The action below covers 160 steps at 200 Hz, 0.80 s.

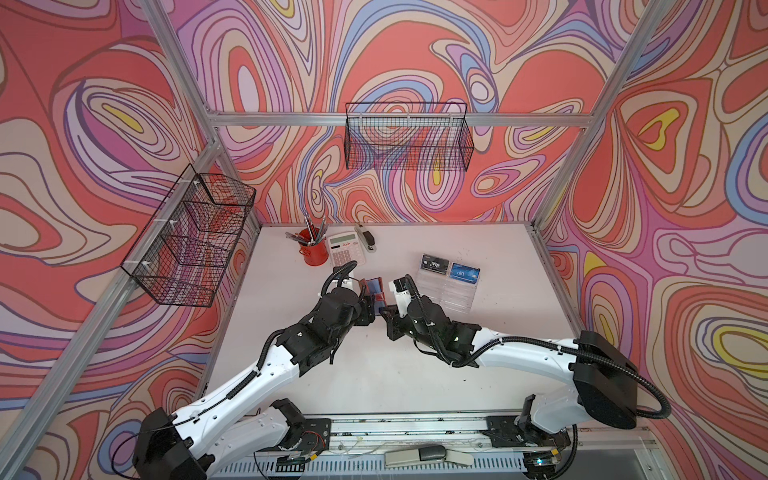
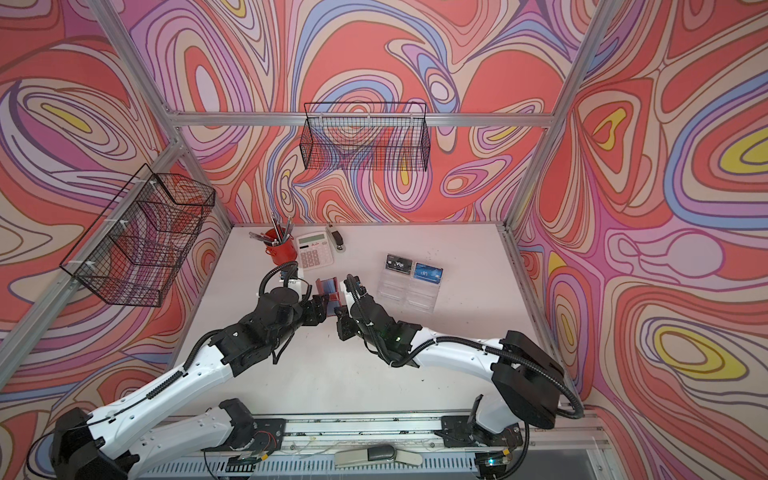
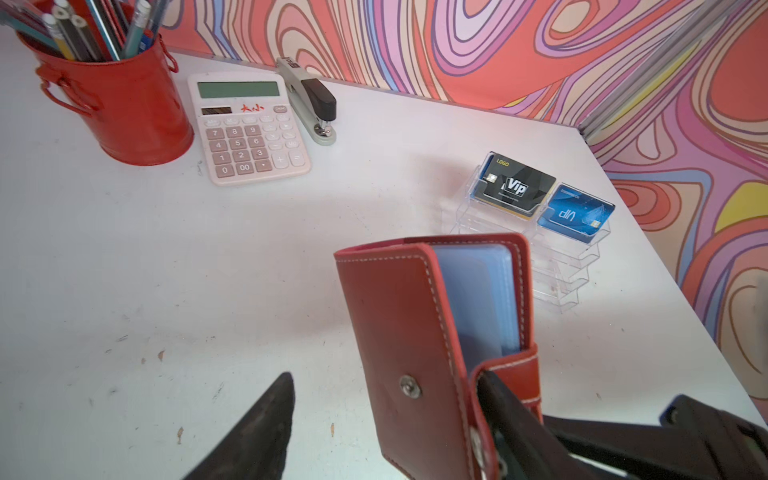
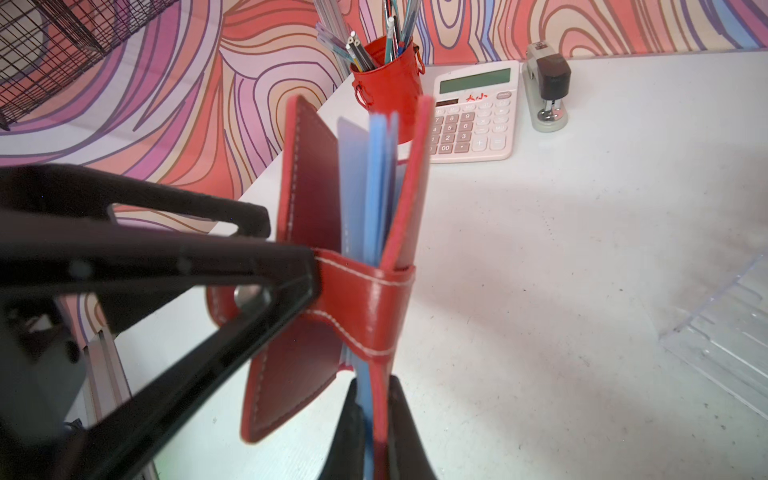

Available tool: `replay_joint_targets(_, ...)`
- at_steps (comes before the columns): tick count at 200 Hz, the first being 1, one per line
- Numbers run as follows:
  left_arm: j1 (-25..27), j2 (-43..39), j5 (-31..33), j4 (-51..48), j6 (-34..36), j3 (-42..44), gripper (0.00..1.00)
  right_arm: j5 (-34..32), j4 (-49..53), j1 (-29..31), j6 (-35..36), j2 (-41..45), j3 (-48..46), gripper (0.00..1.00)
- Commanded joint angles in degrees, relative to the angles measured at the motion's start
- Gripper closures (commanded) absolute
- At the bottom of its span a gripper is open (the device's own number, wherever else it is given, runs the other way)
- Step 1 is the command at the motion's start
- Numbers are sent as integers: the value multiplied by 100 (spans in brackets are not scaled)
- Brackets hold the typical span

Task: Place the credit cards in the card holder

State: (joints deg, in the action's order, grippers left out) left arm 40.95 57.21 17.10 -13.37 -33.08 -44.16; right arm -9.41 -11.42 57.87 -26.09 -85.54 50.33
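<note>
Nearest, over the middle of the bench (image 1: 374,374), the right fingers (image 4: 374,395) are clenched on the card holder (image 3: 399,324). They pinch its back cover and some blue-grey sleeves at the lower end, so it stands upright with its long axis vertical and the sleeves fanning upward. Its lower end is clear of the bench.

The left fingers (image 3: 384,382) meet it from the opposite side and are spread. One tip is tucked behind the snap strap (image 4: 365,299). The other hangs clear of the front cover with bare bench between, so they grasp nothing. The stud on the front cover is exposed, so the strap looks unfastened, yet it crosses the holder's open edge.

Farther off, toward the far right corner, the credit cards, one black (image 3: 515,187) and one blue (image 3: 575,212), lean in the top tier of a clear stand (image 3: 557,274). They are well apart from the holder and on the right arm's side.

The right arm is nearer the cards but is occupied. I judge the sleeves cannot take a card until the strap and front cover are drawn toward the bench's left edge.
</note>
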Motion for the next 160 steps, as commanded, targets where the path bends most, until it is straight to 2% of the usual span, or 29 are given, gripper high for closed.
replay_joint_targets(1, -87, -118, 744, -436, -163, -9, 36, -129, -322, 39, 46, 312, -145, 100)
replay_joint_targets(23, -128, -199, 847, -504, -254, 25, 43, -217, -347, 40, 23, 362, -205, 100)
replay_joint_targets(50, -188, -342, 640, -306, -260, 167, 49, -268, -388, 32, -5, 413, -255, 100)
replay_joint_targets(84, -279, -396, 290, -126, -260, 281, 51, -296, -480, 33, -76, 478, -356, 100)
replay_joint_targets(131, -408, -284, -543, 388, -197, 366, 51, -115, -710, 33, -49, 571, -496, 100)
replay_joint_targets(146, -429, -267, -731, 515, -192, 414, 55, -113, -730, 31, -52, 582, -514, 100)
replay_joint_targets(160, -464, -287, -890, 653, -201, 489, 63, -113, -730, 32, -54, 593, -515, 100)
